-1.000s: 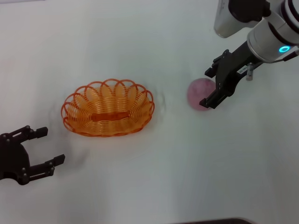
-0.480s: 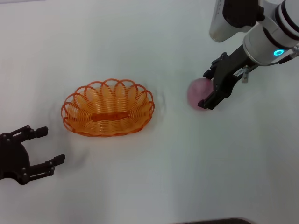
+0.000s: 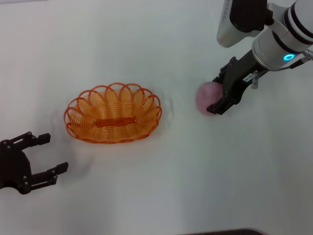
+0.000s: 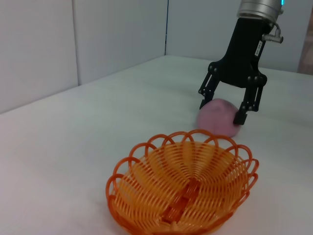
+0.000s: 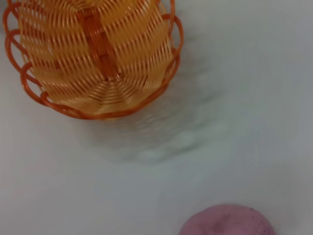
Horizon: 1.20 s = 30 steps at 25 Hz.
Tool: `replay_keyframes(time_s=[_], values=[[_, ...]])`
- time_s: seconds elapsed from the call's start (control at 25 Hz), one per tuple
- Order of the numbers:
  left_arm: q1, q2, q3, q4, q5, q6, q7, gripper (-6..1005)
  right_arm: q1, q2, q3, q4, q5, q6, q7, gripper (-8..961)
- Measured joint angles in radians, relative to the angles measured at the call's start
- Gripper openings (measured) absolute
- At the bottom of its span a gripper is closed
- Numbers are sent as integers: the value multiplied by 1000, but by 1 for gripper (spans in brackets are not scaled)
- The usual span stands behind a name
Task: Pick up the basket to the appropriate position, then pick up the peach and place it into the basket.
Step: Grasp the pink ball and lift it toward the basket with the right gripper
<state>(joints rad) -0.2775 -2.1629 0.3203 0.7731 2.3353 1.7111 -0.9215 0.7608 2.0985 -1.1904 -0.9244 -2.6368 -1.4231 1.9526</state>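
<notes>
From my seat, the left gripper (image 3: pixel 43 154) sat parked at about eight o'clock on the table (image 3: pixel 161 186), its fingers spread wide with nothing between them, and it had not budged over the last second. The basket (image 3: pixel 113 113) lay just up and right of it, toward nine o'clock from the middle of the table, upright and empty, in the same spot as before; I judged that its placing was finished.

The change was all on the right. The peach (image 3: pixel 205 96) rested on the table at roughly two o'clock, well apart from the basket. Over the past second the right gripper (image 3: pixel 219 93) had sunk a little, almost straight down, and its fingers now straddled the peach. In the left wrist view I saw the right gripper (image 4: pixel 222 112) with its fingers still parted, one on each side of the peach (image 4: pixel 219 117), the tips low beside it, and I could not tell whether either pad touched. It held nothing yet.

To me that meant the reach was over and the squeeze came next; the round fruit could roll away if the pads met it off centre.
</notes>
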Motion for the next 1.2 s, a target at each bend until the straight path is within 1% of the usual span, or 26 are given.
replay_keyframes(time_s=[0.16, 0.4, 0.6, 0.84, 1.2], values=[[1, 0, 0, 0, 1, 0, 0, 813, -3, 0, -3, -3, -2, 1, 0, 854], [1, 0, 0, 0, 2, 1, -2, 813, -4, 0, -4, -7, -3, 3, 0, 656], [0, 0, 2, 0, 4, 1, -2, 813, -7, 0, -3, -8, -3, 3, -3, 422], [0, 0, 3, 0, 4, 1, -2, 813, -9, 0, 4, -26, 7, -7, -3, 394], [1, 0, 0, 0, 1, 2, -2, 813, -28, 0, 10, -145, 85, -97, 0, 393]])
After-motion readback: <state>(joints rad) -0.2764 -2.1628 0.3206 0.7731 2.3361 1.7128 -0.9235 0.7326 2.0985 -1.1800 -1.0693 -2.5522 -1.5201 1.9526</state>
